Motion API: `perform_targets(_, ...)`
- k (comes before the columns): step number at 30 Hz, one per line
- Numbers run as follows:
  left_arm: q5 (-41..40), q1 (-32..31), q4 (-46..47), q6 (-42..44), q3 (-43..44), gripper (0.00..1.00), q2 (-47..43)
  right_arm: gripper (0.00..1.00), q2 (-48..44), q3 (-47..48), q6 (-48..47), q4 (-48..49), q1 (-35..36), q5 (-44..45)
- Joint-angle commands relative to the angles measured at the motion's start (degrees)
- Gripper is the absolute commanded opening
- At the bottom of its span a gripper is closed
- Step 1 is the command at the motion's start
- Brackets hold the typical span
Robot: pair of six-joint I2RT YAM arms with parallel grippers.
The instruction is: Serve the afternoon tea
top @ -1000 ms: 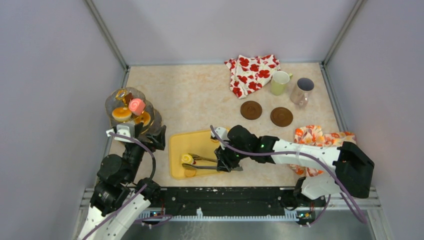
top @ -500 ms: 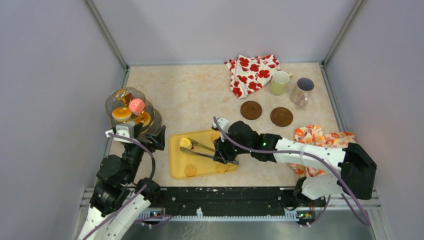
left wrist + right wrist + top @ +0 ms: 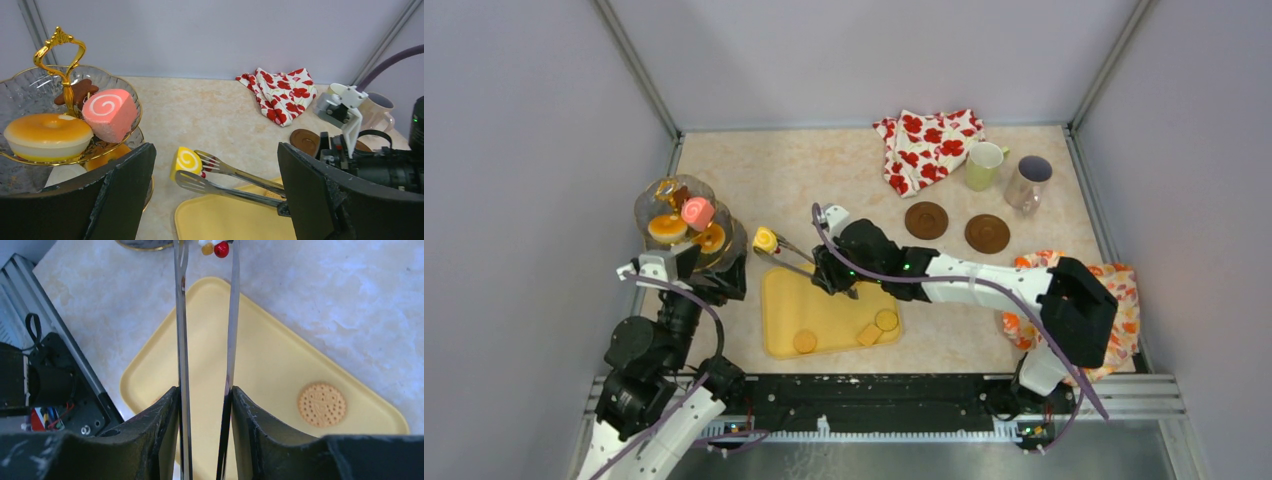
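Note:
My right gripper (image 3: pixel 836 274) is shut on the metal tongs (image 3: pixel 796 257), also in the right wrist view (image 3: pixel 205 340), which pinch a yellow swirl roll (image 3: pixel 765 240) above the table beside the tiered glass stand (image 3: pixel 736 240). The roll also shows in the left wrist view (image 3: pixel 187 161). The stand holds an orange tart (image 3: pixel 47 134), a pink swirl roll (image 3: pixel 109 113) and a brown biscuit. Three round biscuits (image 3: pixel 886 320) lie on the yellow tray (image 3: pixel 824 310). A pale-yellow mug (image 3: pixel 983 165) and a greyish mug (image 3: pixel 1028 181) stand far right. My left gripper (image 3: pixel 215 200) is open by the stand.
A red-flowered cloth (image 3: pixel 927 147) lies at the back. Two brown coasters (image 3: pixel 926 220) sit in front of the mugs. An orange-flowered cloth (image 3: pixel 1114 290) lies under my right arm's base. Walls close in the table on three sides.
My right gripper has lifted the tongs with the yellow roll off the tray and carried it up and left toward the stand. The left arm has shifted slightly.

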Motion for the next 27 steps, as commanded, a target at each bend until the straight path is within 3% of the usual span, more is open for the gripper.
perform_targets(1,-1.11,0.17,-0.76,-2.17,1.65,0.99,-1.24,0.39,4.03,7.88,-0.36,5.12,0.15,0.63)
perform_targets(27,-1.9,0.11,-1.35,-2.16,-0.75,0.99,-3.35,0.39,19.81,24.65,1.03,-1.22,0.15,-0.28)
